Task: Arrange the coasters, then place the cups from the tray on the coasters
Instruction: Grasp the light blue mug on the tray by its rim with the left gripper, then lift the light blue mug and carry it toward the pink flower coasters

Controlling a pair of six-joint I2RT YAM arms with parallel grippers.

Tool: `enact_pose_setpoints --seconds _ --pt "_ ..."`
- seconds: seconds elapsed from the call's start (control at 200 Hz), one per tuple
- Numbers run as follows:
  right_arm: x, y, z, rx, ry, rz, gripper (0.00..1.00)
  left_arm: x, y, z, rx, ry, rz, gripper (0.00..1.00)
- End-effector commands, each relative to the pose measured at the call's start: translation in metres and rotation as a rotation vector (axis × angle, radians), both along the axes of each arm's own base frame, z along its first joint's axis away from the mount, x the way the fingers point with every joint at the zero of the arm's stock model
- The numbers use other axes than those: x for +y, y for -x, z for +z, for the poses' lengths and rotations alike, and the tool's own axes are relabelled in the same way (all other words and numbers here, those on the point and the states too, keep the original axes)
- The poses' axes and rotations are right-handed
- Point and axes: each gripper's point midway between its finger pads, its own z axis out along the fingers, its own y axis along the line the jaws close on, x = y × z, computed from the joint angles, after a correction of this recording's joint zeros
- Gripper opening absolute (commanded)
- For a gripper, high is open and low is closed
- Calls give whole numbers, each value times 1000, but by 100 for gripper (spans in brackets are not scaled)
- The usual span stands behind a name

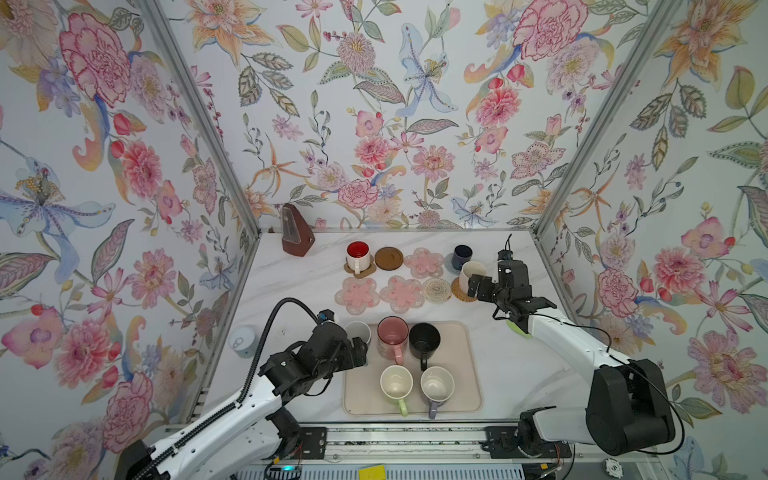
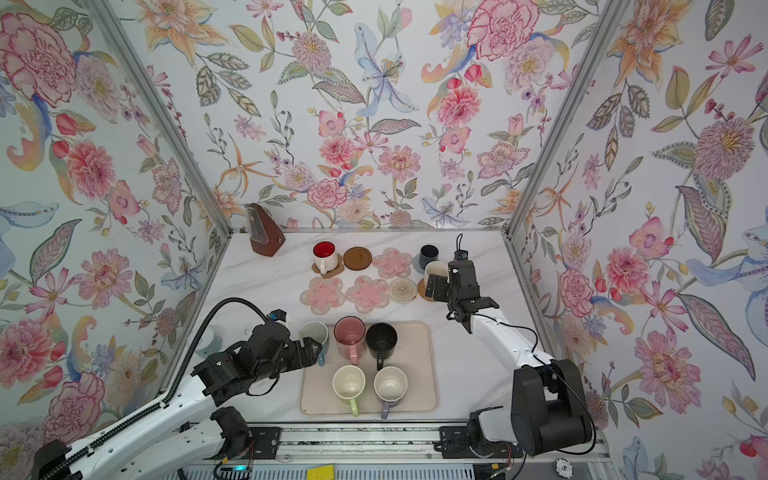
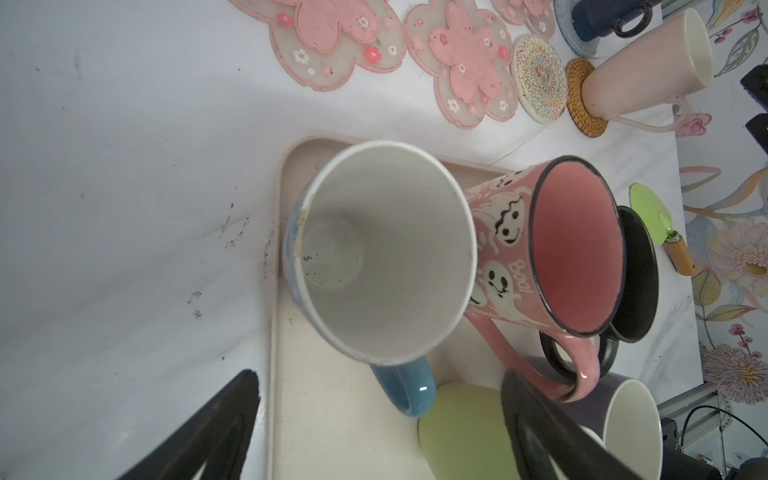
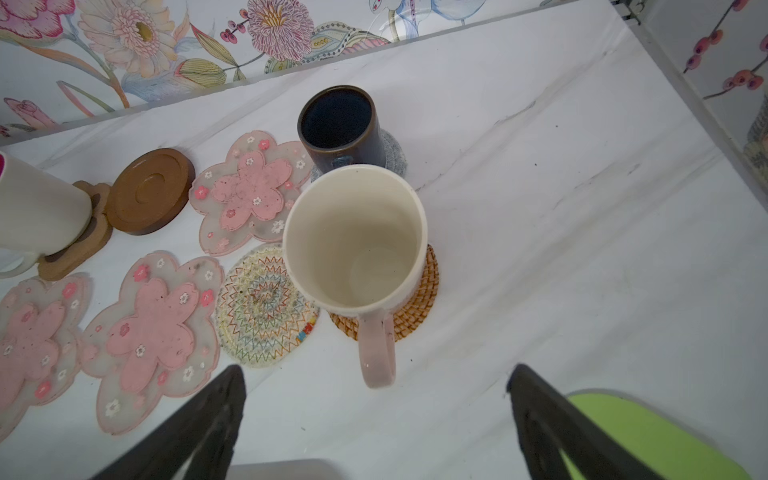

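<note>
The blue mug (image 3: 386, 249) stands upright in the far-left corner of the tray (image 1: 459, 374), its handle pointing toward the tabletop's near edge, straight at the left tool (image 3: 379, 374), jaws spread and empty; the right tool (image 4: 376, 370), likewise spread, is well apart.

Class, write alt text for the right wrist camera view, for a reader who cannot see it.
A cream mug with a pink handle stands on a tan woven round coaster, ahead of the open right gripper. Beyond it a small dark navy mug sits on a grey-blue round coaster; pink flower-shaped coasters lie bare alongside.
</note>
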Motion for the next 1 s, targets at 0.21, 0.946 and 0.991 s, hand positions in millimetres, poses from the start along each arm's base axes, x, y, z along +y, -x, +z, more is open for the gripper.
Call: enact_pose_setpoints --seconds 0.21,0.946,0.991 --pt "0 -8 7 -22 -13 -17 99 -20 7 -10 73 -66 -66 88" --pt "-1 -6 4 -11 -11 -20 99 -15 -4 -38 118 -231 -51 60" --pt "-1 -7 3 -11 -11 -20 99 -16 -5 -38 117 -234 -54 59"
